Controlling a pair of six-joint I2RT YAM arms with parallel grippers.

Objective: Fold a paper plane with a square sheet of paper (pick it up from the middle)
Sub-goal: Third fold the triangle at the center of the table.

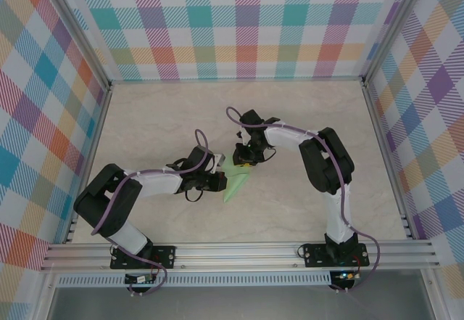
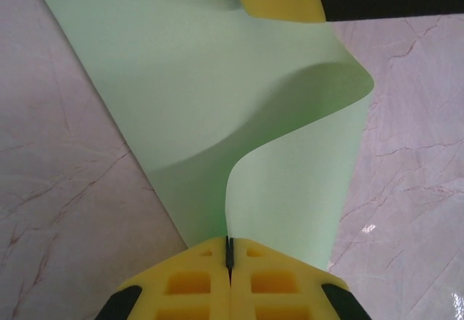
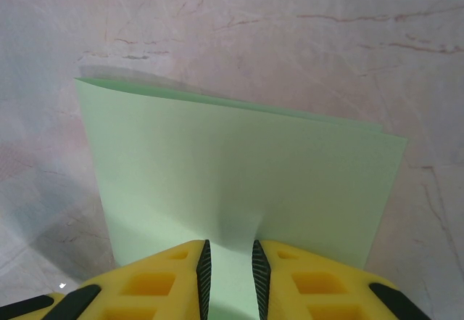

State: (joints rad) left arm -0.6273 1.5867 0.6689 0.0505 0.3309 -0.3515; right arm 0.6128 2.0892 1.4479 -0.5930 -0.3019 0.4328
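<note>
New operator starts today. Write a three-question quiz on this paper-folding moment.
1. True or false: the left gripper is shut on the green paper.
2. What surface lies under the paper? A) marble-patterned table B) checked cloth C) metal tray
3. In the top view, on which side of the right gripper does the left gripper sit?

Key
1. True; its yellow fingers pinch an edge, and the sheet bulges upward.
2. A; the table.
3. To its left, lower in the picture.

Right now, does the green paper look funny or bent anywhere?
Yes. The green paper bulges in a loose curl between the two grippers instead of lying flat. The left gripper pinches one edge, the right gripper is still partly open.
</note>
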